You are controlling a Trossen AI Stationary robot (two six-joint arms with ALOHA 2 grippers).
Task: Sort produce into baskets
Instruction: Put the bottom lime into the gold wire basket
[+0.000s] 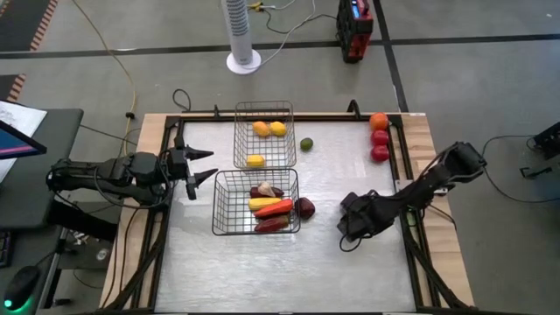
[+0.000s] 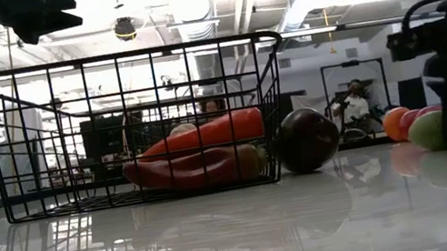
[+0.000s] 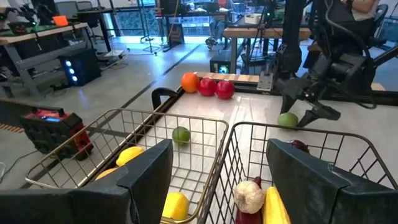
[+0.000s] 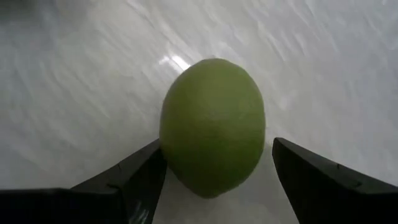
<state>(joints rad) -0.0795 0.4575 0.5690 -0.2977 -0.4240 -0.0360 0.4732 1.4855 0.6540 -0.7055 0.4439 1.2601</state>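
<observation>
My right gripper (image 1: 353, 226) points down at the table's right middle, open around a green oval fruit (image 4: 212, 127) that lies on the table and also shows in the low view (image 2: 430, 131). My left gripper (image 1: 203, 171) is open and empty, held level at the left of the two baskets. The silvery narrow basket (image 1: 238, 131) holds orange and yellow round pieces. The darker wide basket (image 1: 219, 203) holds long red and yellow pieces and a white bulb (image 3: 249, 194). A dark purple round piece (image 1: 304, 207) rests on the table against that basket's right side. My right gripper comes from above with its fingers on either side of the green fruit. One finger (image 4: 140, 177) lies right at the fruit's side (image 4: 164, 163), and I cannot tell whether it touches. The other finger (image 4: 311, 177) stands off with a gap. The fruit lies on the table.
A green lime (image 1: 306, 143) lies on the table to the right of the silvery basket. An orange (image 1: 378, 121) and two red round pieces (image 1: 380, 145) sit in a row along the table's far right edge. The near half of the table is bare.
</observation>
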